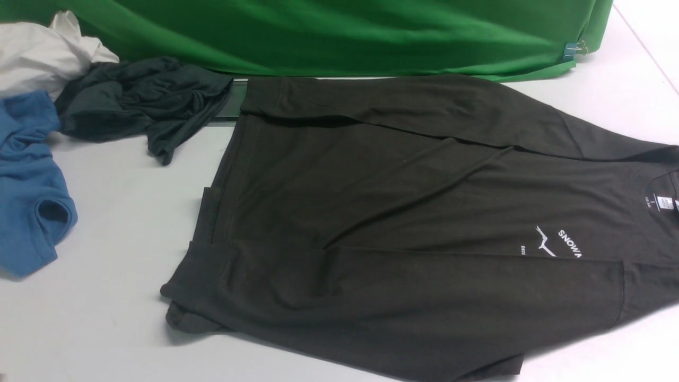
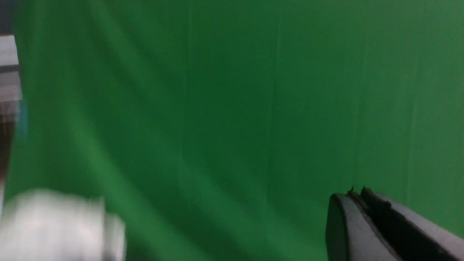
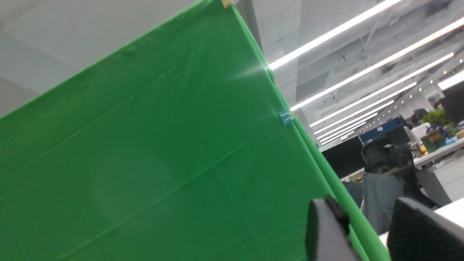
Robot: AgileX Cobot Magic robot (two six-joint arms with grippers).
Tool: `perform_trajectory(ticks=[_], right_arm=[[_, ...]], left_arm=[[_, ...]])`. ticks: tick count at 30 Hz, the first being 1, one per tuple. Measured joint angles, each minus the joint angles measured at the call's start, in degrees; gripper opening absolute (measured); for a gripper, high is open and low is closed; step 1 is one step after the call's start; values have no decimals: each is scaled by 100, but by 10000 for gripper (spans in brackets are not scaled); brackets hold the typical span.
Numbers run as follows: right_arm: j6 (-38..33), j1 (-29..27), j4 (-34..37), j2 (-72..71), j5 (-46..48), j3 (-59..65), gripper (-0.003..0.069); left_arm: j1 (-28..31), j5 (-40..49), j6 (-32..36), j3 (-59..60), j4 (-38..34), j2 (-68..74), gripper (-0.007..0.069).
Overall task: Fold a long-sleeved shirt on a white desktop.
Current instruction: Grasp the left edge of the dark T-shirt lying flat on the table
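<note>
Here, the dark long-sleeved shirt (image 1: 403, 212) lies flat, sleeves folded in; left claw (image 2: 357, 194) together, right claw (image 3: 365, 212) apart.

left end effector (image 2: 359, 198) pressed together, right end effector (image 3: 366, 224) parted

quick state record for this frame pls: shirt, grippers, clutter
shirt: dark, flat on desk, both sleeves folded across body, collar toward robot's right
left gripper: shut, empty, facing green backdrop
right gripper: open, empty, off the shirt
clutter: grey garment, blue garment, white cloth, bunched far left
</note>
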Motion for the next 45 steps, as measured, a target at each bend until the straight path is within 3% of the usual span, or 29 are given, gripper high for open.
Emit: perform_trajectory(ticks=[2,4,6,11,18,19,22,25,28,33,36,40,45], right_arm=[[-14,0,5,51,106,-260,242],[-35,0,5,239,285,-793,242],[-127,0,5,644,621,-1531,242],[-451,0,5,1760,1630,-3137,242],[-1295,0,0,3552,3948,-5260,242],[-1460,0,0,3926,4369,-5474,242],[-1616,24,0,4334,4812,-5539,242],[-1764,207,-13,4615,5099,-5454,242],[-1906,553,-13,4784,5396,-5320,242],[-1980,1305,-13,5099,6238,-5108,242],[-1986,1661,-13,5273,6535,-5044,242],[-2019,2027,-13,5453,6627,-5046,242],[-2068,2227,-13,5522,6661,-5046,242]], left_arm=[[0,-737,-16,0,-132,0,37],[0,-925,-238,-152,-500,19,37],[0,-556,-444,-696,-880,205,37],[0,424,-333,-2119,-951,873,37],[0,3747,-286,-4944,-805,2774,37],[0,4606,-279,-5415,-684,3282,37],[0,5567,-45,-5939,-238,4122,37],[0,5679,255,-6156,155,4806,37],[0,5865,427,-6189,268,5340,37],[0,6955,470,-6211,292,6401,39],[0,7435,887,-6211,327,7080,43],[0,7621,1595,-6212,243,7945,81],[0,7603,1747,-6217,241,8688,165]])
